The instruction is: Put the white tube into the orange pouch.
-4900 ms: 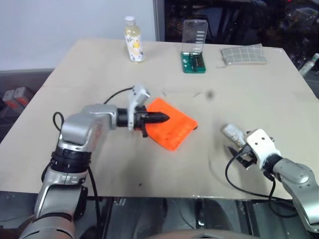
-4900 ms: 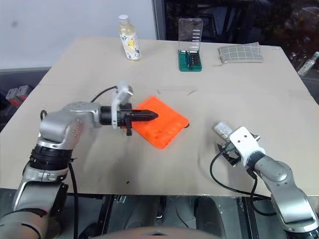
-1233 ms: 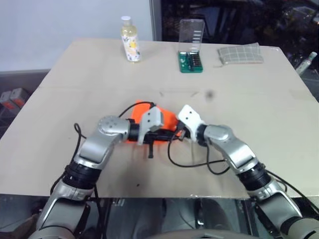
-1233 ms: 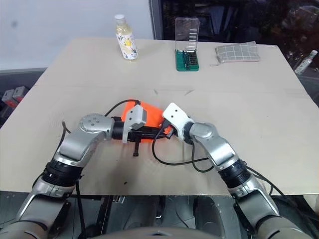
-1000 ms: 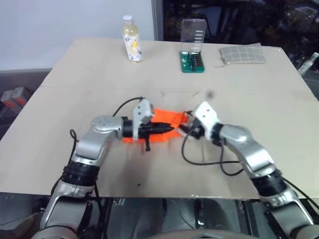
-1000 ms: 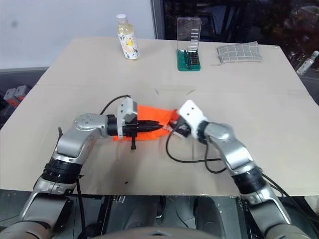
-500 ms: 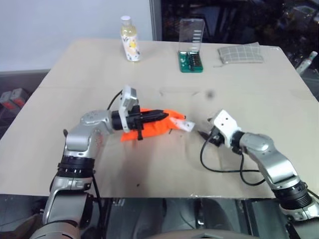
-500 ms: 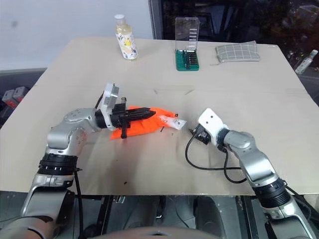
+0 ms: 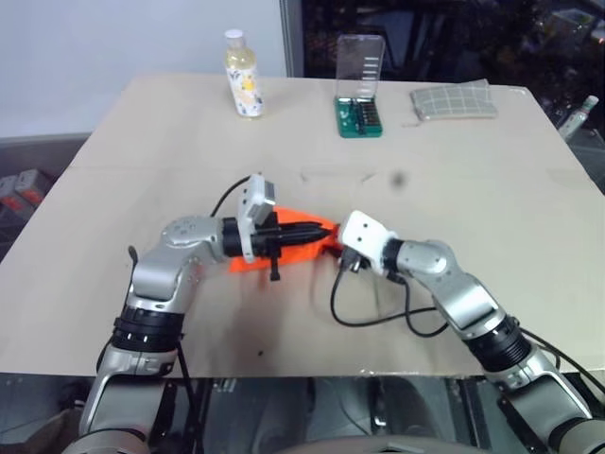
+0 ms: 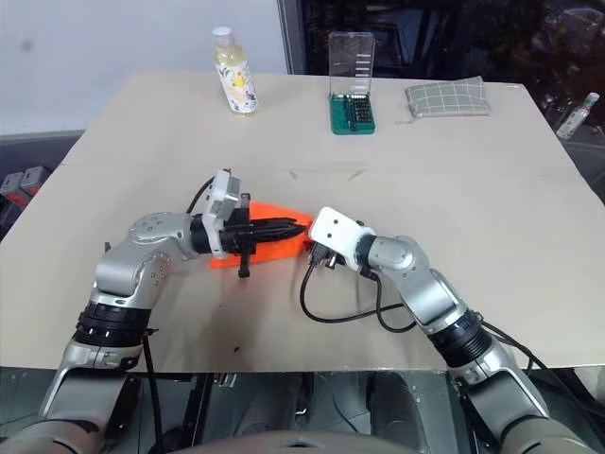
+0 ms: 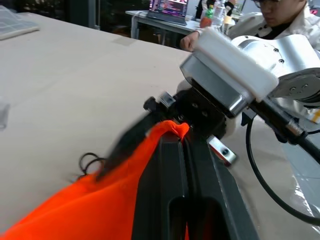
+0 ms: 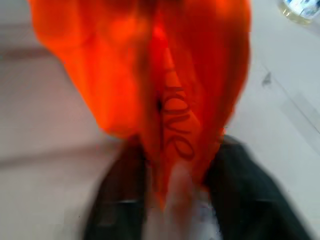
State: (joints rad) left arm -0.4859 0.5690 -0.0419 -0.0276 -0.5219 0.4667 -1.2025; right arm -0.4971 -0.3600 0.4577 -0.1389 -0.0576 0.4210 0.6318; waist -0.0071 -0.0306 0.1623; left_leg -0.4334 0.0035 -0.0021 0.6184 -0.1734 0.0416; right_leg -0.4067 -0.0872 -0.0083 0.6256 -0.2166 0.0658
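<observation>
Overall, the scene is a wide beige table [image 9: 142, 142] with a pale wall behind it on the left and a dark room behind it on the right. At the far edge stand, from left to right, a bottle of yellowish liquid [image 9: 240, 60], a green case with a clear lid [image 9: 362, 85] and a grey gridded pad [image 9: 454, 100].

Near the middle of the table the two arms meet. The left gripper [image 9: 326, 228] comes in from the left and points level toward the right. Its fingers are pressed together and pinch the upper edge of the orange pouch [image 9: 288, 248], which is lifted at that end and hangs down to the table. In the left wrist view the fabric is bunched just at the fingertips [image 11: 172, 137].

The right gripper [image 10: 310, 250] comes from the right and points toward the left gripper, its tip right at the raised end of the pouch. Whether its fingers are spread or closed I cannot tell. In the right wrist view something pale and blurred, possibly the white tube [image 12: 179, 197], lies between the dark fingers [image 12: 240, 192] at the pouch; I cannot say it surely.

At the left wrist view's far edge a person [image 11: 280, 20] in light clothing sits behind the table.
</observation>
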